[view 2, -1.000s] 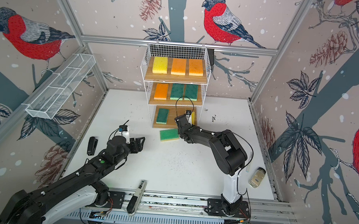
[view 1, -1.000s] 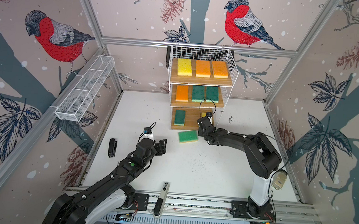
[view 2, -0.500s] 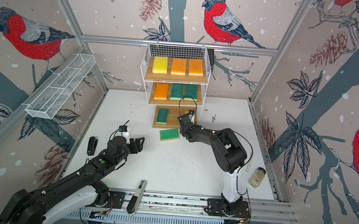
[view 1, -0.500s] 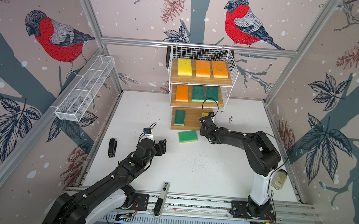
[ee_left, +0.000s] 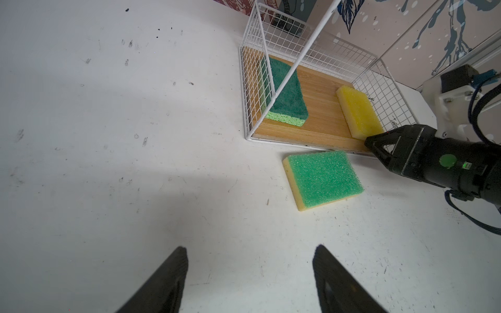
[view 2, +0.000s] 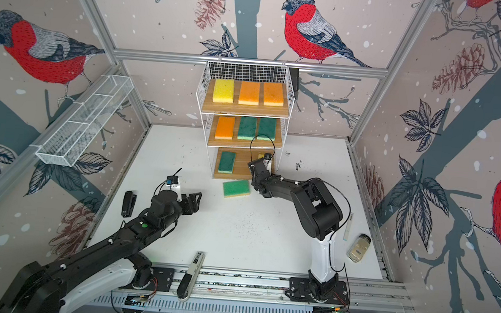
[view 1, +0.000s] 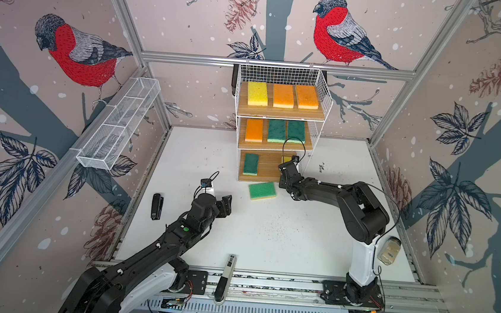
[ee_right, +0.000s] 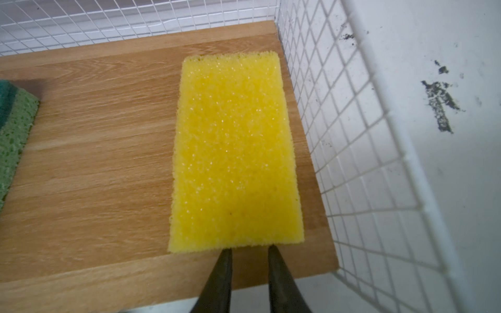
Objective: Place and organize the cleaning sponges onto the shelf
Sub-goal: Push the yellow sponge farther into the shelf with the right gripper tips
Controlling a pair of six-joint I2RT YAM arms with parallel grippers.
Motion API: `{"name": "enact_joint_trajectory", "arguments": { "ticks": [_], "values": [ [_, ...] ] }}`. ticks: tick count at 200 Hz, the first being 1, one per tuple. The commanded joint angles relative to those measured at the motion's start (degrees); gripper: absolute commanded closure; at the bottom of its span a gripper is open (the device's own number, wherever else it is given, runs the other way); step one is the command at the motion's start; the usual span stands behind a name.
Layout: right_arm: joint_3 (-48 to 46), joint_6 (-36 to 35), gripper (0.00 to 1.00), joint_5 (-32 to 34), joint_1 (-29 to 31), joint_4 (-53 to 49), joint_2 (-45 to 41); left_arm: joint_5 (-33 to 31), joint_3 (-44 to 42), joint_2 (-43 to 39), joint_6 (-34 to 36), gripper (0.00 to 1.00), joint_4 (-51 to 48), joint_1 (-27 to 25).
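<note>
The shelf (view 1: 268,168) stands at the back with sponges on all three boards. On its lowest board lie a dark green sponge (view 1: 251,164) and a yellow sponge (ee_right: 235,151). My right gripper (ee_right: 250,249) is at the yellow sponge's near edge, tips touching it, jaws a narrow gap apart with only wood between them. A light green sponge (view 1: 261,190) lies on the table in front of the shelf, also in the left wrist view (ee_left: 324,178). My left gripper (ee_left: 252,248) hovers open and empty over the table, short of that sponge.
A long white mesh basket (view 1: 118,127) hangs on the left wall. A black stapler (view 1: 156,206) lies at the left, a marker (view 1: 224,277) on the front rail, and a small jar (view 1: 389,250) beside the right arm's base.
My right gripper has edged slightly toward the shelf's lowest board and its jaws have narrowed a little. The left arm has not moved.
</note>
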Motion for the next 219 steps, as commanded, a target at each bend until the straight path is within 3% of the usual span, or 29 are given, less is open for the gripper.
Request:
{"name": "enact_joint_trajectory", "arguments": {
  "ticks": [1,135,219],
  "values": [
    [0.39,0.47,0.74,1.62,-0.36,0.39,0.01,-0.59,0.65,-0.22,1.12,0.26,1.59,0.07],
    [-1.87,3.35,0.73,0.52,1.93,-1.4,-3.78,1.55,1.07,3.8,1.11,0.26,2.84,0.0],
    [-11.52,7.71,0.53,-0.33,7.06,-3.85,-20.1,5.21,2.82,10.83,-1.35,0.28,8.24,-0.09]
  ]
}}
